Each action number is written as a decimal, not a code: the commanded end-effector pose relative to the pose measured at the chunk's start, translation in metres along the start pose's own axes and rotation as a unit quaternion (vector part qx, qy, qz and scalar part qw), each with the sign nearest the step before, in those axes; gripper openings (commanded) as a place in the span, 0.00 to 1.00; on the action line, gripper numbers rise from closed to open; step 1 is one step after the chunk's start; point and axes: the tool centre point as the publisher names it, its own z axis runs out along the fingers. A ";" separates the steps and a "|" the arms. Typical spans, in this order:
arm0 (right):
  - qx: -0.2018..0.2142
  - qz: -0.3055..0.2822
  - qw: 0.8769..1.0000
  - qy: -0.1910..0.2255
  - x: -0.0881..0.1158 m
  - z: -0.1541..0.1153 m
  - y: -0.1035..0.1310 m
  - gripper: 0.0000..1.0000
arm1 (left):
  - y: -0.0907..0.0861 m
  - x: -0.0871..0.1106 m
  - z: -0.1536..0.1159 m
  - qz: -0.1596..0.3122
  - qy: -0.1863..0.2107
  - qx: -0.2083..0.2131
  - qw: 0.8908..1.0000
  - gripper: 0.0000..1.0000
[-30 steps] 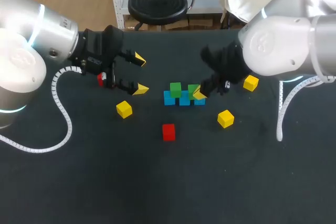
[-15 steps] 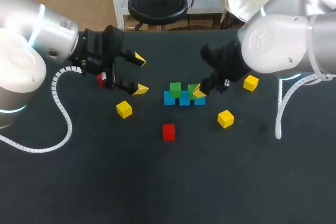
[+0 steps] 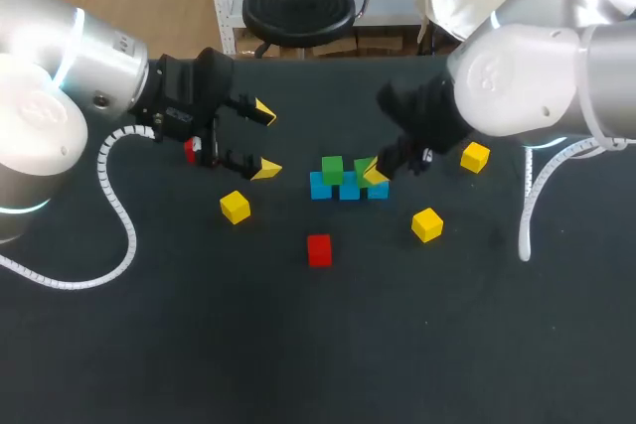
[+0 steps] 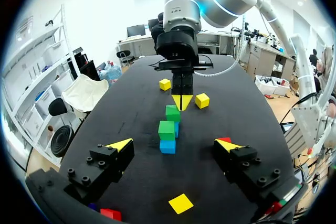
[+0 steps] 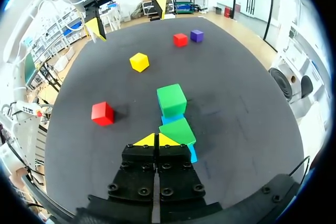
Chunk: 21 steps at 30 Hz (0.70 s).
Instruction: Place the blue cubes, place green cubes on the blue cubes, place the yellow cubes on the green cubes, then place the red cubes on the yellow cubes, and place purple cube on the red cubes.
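Three blue cubes (image 3: 349,190) form a left-to-right row at the middle of the dark desk (image 3: 298,345). The left green cube (image 3: 332,168) sits on the row's left end, and the right green cube (image 3: 364,166) sits on its right part. A left yellow cube (image 3: 236,207) lies nearer and well to the left of the row, a near-right yellow cube (image 3: 427,224) lies nearer on the right, and a far-right yellow cube (image 3: 475,157) lies by the right arm. One red cube (image 3: 319,249) lies near of the row. A second red cube (image 3: 189,150) and the purple cube (image 5: 197,35) lie side by side under the left tool (image 3: 265,141), which hangs released, its fingers wide apart. The right tool (image 3: 376,176) is clenched on nothing, its tips pressed together just beside the right green cube. Compared with a second ago, the right arm has drifted slightly left, pushing the right green cube slightly left, while the other cubes and the left arm are unchanged.
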 end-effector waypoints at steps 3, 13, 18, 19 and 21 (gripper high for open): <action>-0.004 -0.002 1.000 0.000 -0.003 0.003 0.004 0.00 | -0.001 0.002 0.000 0.002 -0.003 -0.001 1.000 1.00; -0.008 -0.004 1.000 0.003 -0.007 0.007 0.005 0.00 | -0.001 0.002 0.000 0.002 -0.003 -0.001 1.000 1.00; -0.010 -0.009 1.000 0.004 -0.009 0.008 0.001 0.00 | -0.001 0.002 0.000 0.002 -0.003 -0.001 1.000 1.00; -0.011 -0.009 1.000 0.004 -0.010 0.009 0.000 0.00 | -0.001 0.002 0.000 0.002 -0.003 -0.001 1.000 1.00; -0.012 -0.011 1.000 0.004 -0.010 0.009 0.000 0.00 | -0.001 0.002 0.000 0.002 -0.003 -0.001 1.000 1.00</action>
